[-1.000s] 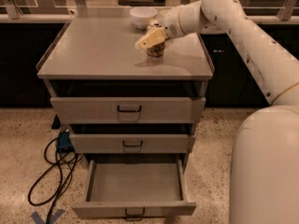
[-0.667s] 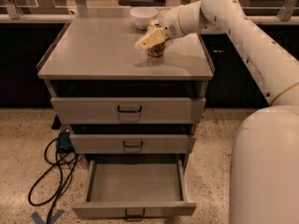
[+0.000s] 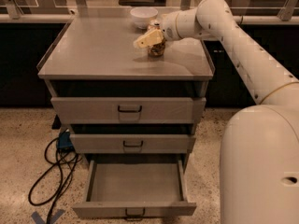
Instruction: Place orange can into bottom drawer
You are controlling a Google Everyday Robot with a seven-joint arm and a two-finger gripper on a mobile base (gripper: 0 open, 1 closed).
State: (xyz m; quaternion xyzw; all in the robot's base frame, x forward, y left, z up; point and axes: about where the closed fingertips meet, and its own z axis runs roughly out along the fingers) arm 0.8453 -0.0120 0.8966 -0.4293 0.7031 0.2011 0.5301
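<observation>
Reaching in from the right, the white robot arm (image 3: 243,55) extends over the grey metal cabinet top (image 3: 93,50). Wide grey bottom drawer (image 3: 135,183): pulled open. White bowl (image 3: 143,17): at rear. Nearby, the cream two-finger gripper (image 3: 150,38) is at the small orange-brown can (image 3: 157,49), which stands upright on the top.

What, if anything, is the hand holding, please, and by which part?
The hand is at the upper half of the orange can on the cabinet top; whether it grips cannot be told.

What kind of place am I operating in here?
Probably a lab or office workspace: grey metal drawer cabinet, speckled floor with loose cables. The end effector is at the orange can on top.
</observation>
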